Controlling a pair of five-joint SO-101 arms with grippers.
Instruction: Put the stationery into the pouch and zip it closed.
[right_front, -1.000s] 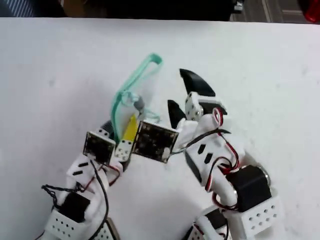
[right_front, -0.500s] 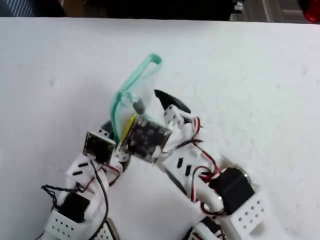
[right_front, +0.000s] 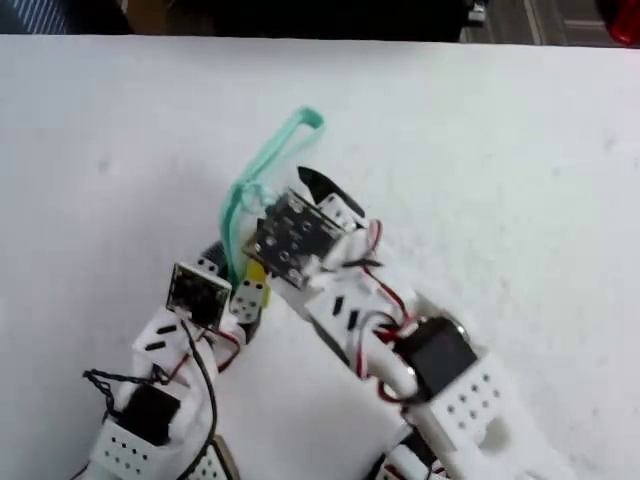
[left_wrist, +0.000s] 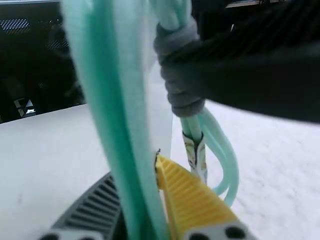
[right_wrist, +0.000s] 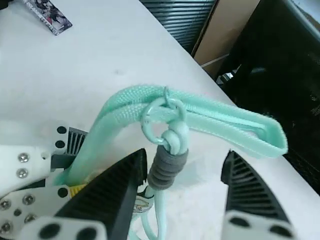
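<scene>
A see-through pouch (right_front: 268, 160) with a mint-green zip band lies on the white table. My left gripper (right_front: 248, 280) is shut on its near edge. In the left wrist view the green band (left_wrist: 107, 125) sits pinched between the grey finger and the yellow finger (left_wrist: 192, 200). My right gripper (right_front: 296, 198) hovers over the pouch's middle and is open. Its black fingers (right_wrist: 112, 192) stand on either side of the zip pull, a green ring (right_wrist: 162, 112) with a grey bead (right_wrist: 167, 167) on a cord. The bead (left_wrist: 175, 75) touches the right gripper's dark finger. No stationery can be made out.
White table (right_front: 500, 150) stretches free to the left, right and back of the pouch. Its far edge borders dark room clutter. A small printed card (right_wrist: 47, 15) lies far off on the table. The two arms' bodies crowd the near middle.
The right arm has swung left and forward, bringing its open gripper from beside the pouch to over the zip pull. The left arm and the pouch stayed put.
</scene>
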